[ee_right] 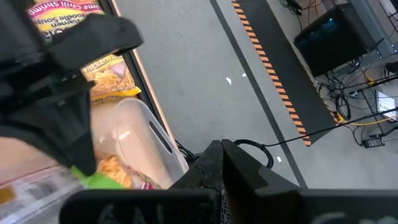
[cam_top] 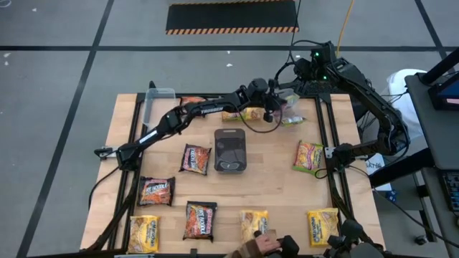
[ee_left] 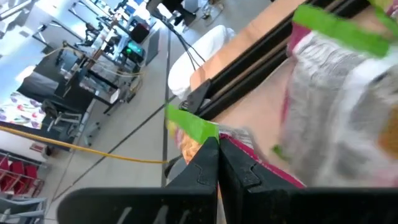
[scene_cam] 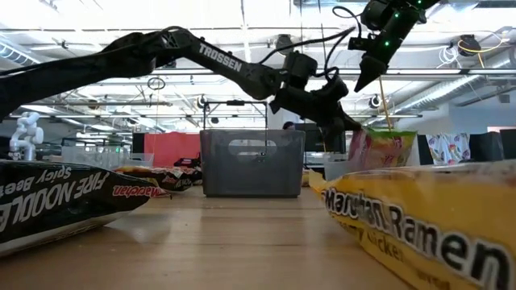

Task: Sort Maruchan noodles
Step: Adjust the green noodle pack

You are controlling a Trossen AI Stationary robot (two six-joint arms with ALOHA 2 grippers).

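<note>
Nearest: yellow Maruchan Ramen packet
Left gripper: pinched on green-edged packet
Right gripper: closed, empty
Progress: judged early; most packets still scattered on table

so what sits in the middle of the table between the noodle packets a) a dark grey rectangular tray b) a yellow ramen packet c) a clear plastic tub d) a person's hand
a: in the high view a dark grey rectangular tray stands at the table's centre, with a dark brown packet beside it on the left arm's side and a green-edged packet farther off on the right arm's side.
</note>
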